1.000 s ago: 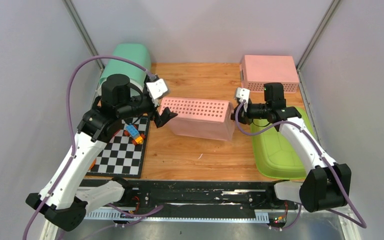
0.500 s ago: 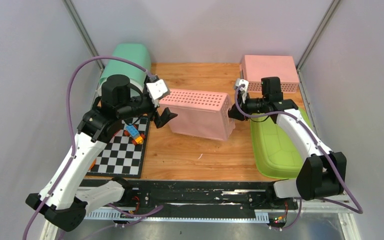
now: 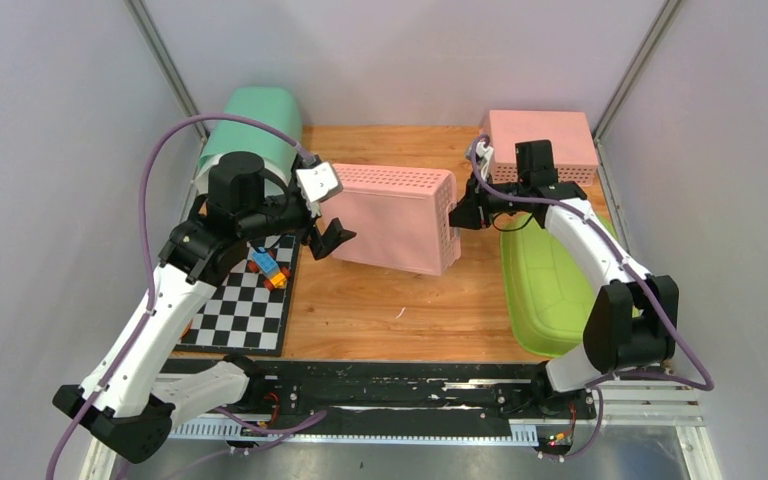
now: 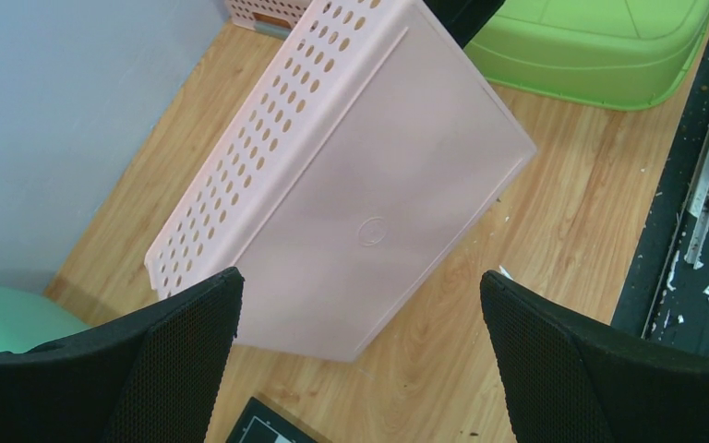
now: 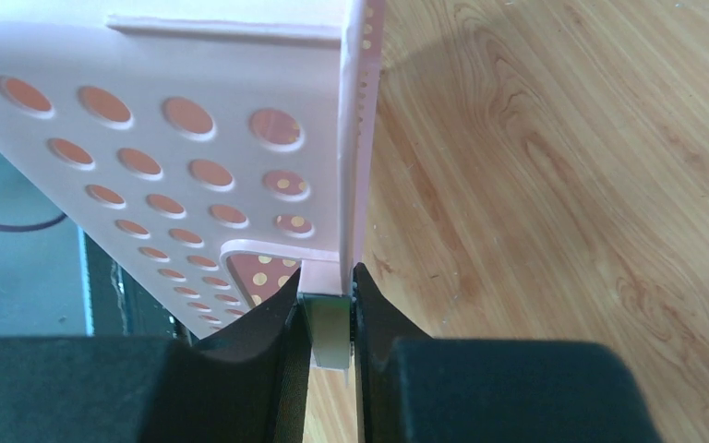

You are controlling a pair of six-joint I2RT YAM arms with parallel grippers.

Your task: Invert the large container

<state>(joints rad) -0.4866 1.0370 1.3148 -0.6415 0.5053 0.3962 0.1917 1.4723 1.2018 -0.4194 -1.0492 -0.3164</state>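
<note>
- We judge the flip to be in mid-turn. The large pink container [image 3: 392,215] stands tilted on its side, its perforated long wall uppermost and its smooth base facing the near edge and partly upward. The opening seems to face the far edge.
- The container lies across the middle of the surface [image 3: 380,320], nearer the far edge than the near one, between the two arms. We cannot tell whether its lower long edge rests on the wood or hangs just above it.
- The right pincer [image 5: 330,318] is clamped on the thin rim of the container's right end wall, with a pad on either side of the plastic. This one grip looks to be carrying the turn.
- The left pincer [image 4: 358,286] is spread wide, facing the base at the container's left end. Its fingers [image 4: 180,346] are apart from the plastic and grip nothing.
- The next move, as we read it, calls for more wrist roll on the right, until the base faces straight up and the rim comes down flat. Only then should the right pincer let go.
- The hold is on a narrow edge at one end, so the far end may sag or swing. The left pincer is placed to steady it.
- The lime-green tub [image 3: 550,300] sits by the right edge, just beside the working arm and worth avoiding.
</note>
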